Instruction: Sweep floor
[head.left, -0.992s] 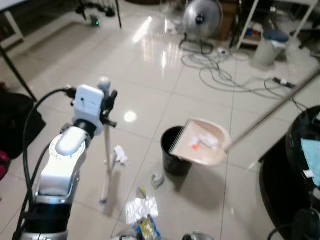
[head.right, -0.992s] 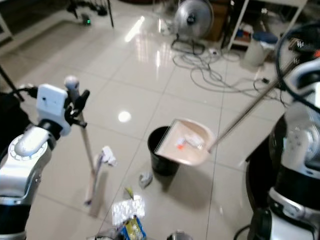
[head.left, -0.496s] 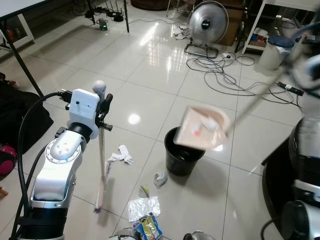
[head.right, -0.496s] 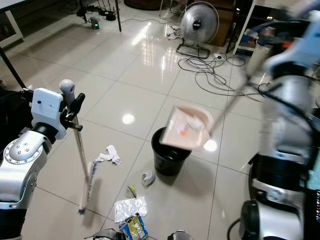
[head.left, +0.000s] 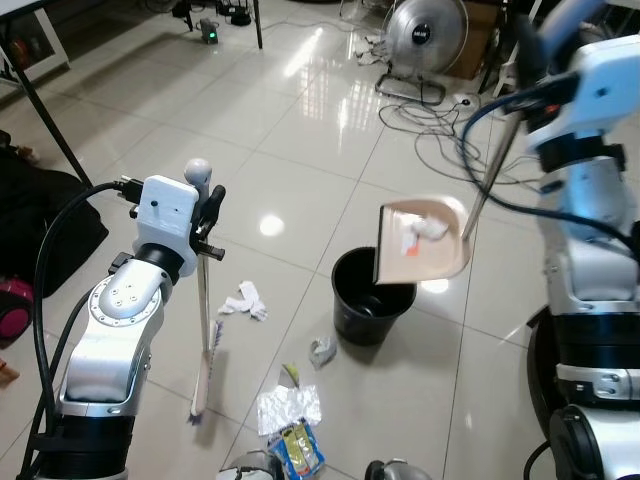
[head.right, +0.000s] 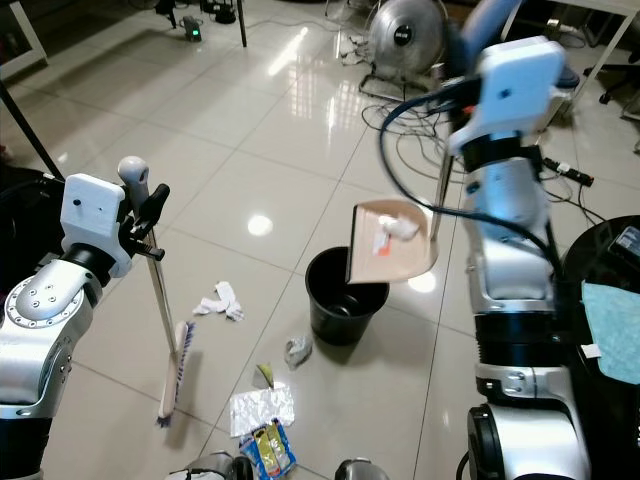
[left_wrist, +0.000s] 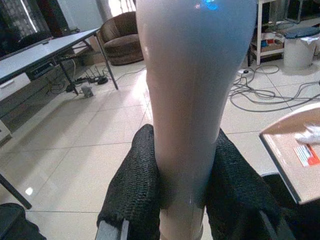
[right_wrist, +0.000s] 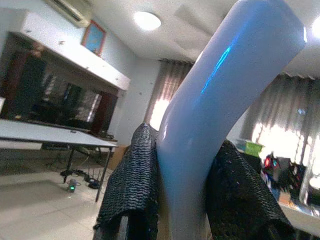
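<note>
Dustpan (head.left: 425, 238) now steeper over bin (head.left: 370, 297)

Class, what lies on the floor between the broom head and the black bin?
In the left eye view, a crumpled white tissue lies between broom head and black bin.

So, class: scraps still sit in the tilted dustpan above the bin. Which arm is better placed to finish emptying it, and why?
Right. The right gripper is shut on the long handle of the beige plastic dustpan, tilted over the round black bin with paper scraps still inside. The left gripper holds the pale broom off to the side.
</note>
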